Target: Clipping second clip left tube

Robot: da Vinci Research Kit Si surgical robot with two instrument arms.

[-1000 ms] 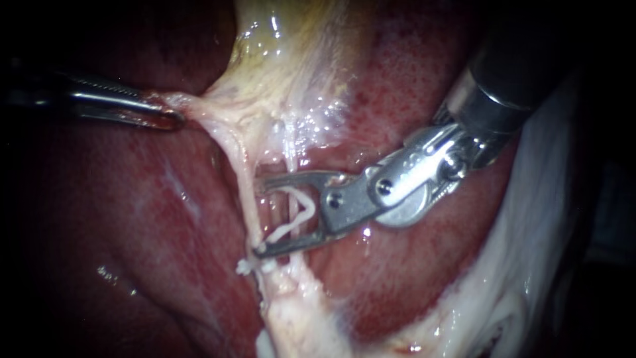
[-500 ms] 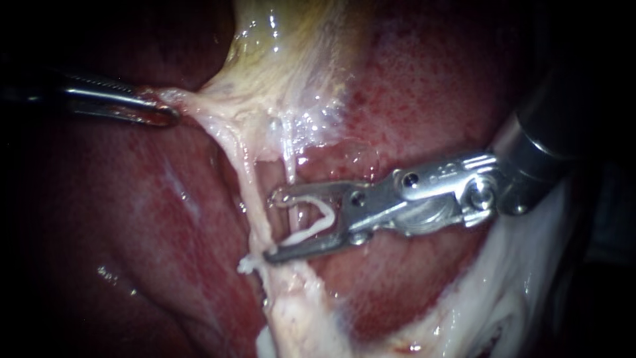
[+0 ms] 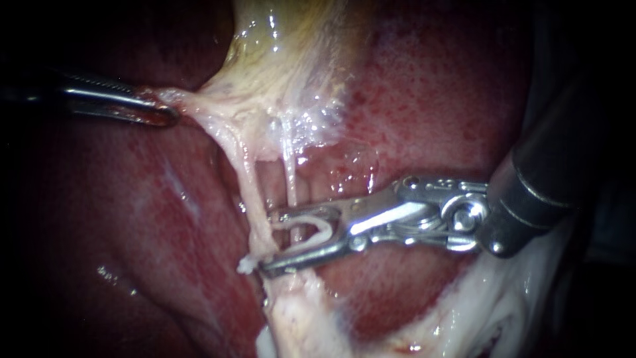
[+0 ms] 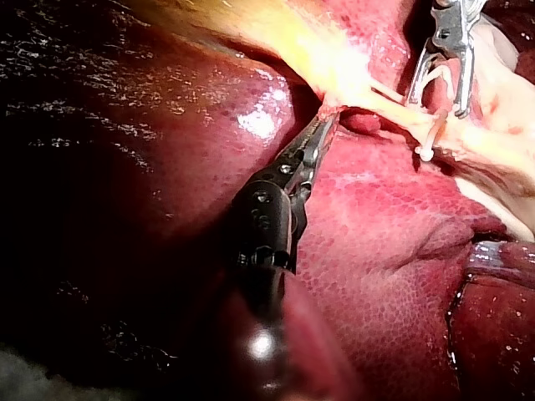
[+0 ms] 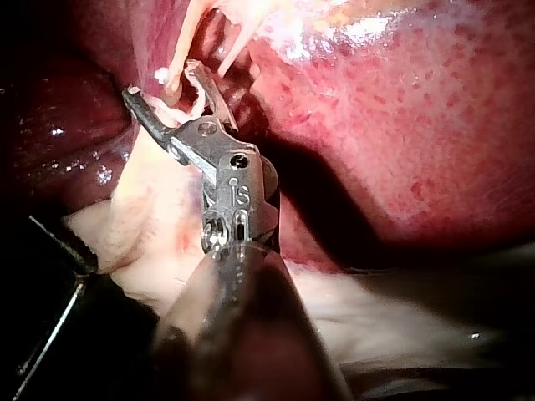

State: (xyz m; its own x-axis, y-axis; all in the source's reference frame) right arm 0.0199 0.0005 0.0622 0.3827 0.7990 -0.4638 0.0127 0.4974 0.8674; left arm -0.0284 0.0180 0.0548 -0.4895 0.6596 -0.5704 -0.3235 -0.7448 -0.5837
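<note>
Two instruments | left instrument [image 3: 162, 109] grips gallbladder [image 3: 285, 66] | right instrument [image 3: 269, 242] holds clip [image 3: 318, 229] (open) at tube [image 3: 290, 179]

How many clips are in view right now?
2. One open clip sits in the right instrument, held between its tips. The closed clip is on the left tube, just below that instrument's lower tip. Others could be hidden behind the pale tissue.

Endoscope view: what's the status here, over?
Left instrument shut on tissue, stretched taut. Right instrument holds clip, not yet closed, at the tubes. Fixed clip on left tube by lower jaw. Nothing in the way.
</note>
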